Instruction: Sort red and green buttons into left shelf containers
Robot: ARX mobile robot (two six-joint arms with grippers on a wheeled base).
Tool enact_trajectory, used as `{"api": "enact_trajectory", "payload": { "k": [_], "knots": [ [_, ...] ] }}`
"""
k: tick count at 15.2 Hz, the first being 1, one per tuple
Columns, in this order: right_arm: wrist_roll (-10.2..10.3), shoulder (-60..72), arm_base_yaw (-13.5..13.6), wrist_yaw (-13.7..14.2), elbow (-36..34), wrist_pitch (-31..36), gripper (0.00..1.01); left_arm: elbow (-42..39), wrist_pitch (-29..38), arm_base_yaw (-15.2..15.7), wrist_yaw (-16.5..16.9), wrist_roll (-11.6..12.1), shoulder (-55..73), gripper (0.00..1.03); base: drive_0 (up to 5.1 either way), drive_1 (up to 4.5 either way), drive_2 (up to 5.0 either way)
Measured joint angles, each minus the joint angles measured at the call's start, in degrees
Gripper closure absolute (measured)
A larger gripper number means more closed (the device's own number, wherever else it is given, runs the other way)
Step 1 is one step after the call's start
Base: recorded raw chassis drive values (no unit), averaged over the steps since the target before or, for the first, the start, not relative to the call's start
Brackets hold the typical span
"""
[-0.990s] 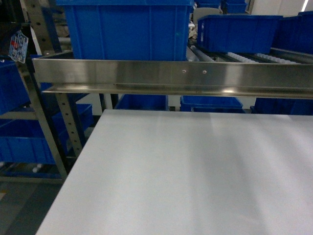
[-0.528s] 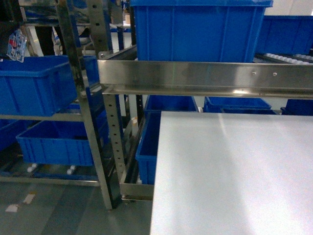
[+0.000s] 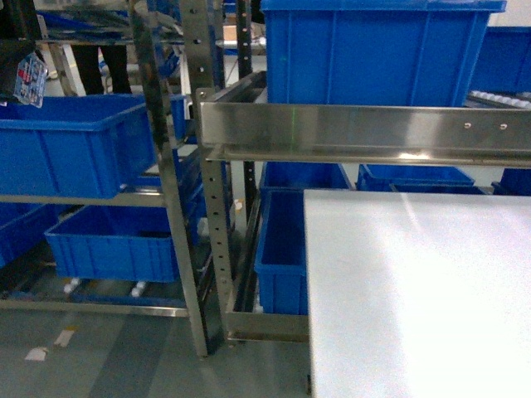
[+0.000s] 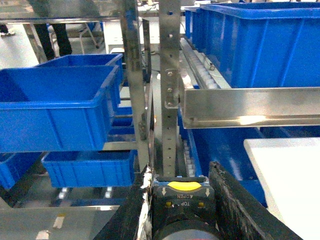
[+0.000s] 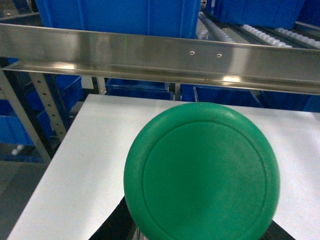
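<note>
My left gripper (image 4: pixel 183 175) is shut on a push-button switch (image 4: pixel 183 200), a black block with a yellow tab. Its cap is cut off at the bottom edge and looks faintly red, so this is the red button. The black fingers (image 4: pixel 235 205) press on both sides of it. Ahead and to the left are the left shelf containers, an upper blue bin (image 4: pixel 55 110) (image 3: pixel 75 149) and a lower one (image 4: pixel 90 167) (image 3: pixel 116 245). My right gripper (image 5: pixel 200 225) is shut on the green button (image 5: pixel 201 172), whose round cap fills the right wrist view above the white table (image 5: pixel 75 165). Neither gripper shows in the head view.
A steel rail (image 3: pixel 365 128) (image 5: pixel 150 52) crosses above the table's (image 3: pixel 415 290) far edge, with a large blue bin (image 3: pixel 373 54) on rollers behind it. Perforated steel posts (image 3: pixel 211 249) (image 4: pixel 169 90) stand between table and shelf. A person's legs (image 3: pixel 116 66) show behind the shelf.
The head view has swung left. The table has slid to the right of the frame and the left shelf with its blue bins has come into view.
</note>
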Motion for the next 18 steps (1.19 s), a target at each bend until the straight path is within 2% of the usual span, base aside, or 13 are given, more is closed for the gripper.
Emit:
{"api": "enact_trajectory", "payload": {
  "k": [18],
  "knots": [
    [0.0,0.0,0.0,0.0,0.0,0.1,0.75,0.0,0.1,0.0,0.0,0.0,0.0,0.75,-5.1,2.37,2.4]
  ]
}}
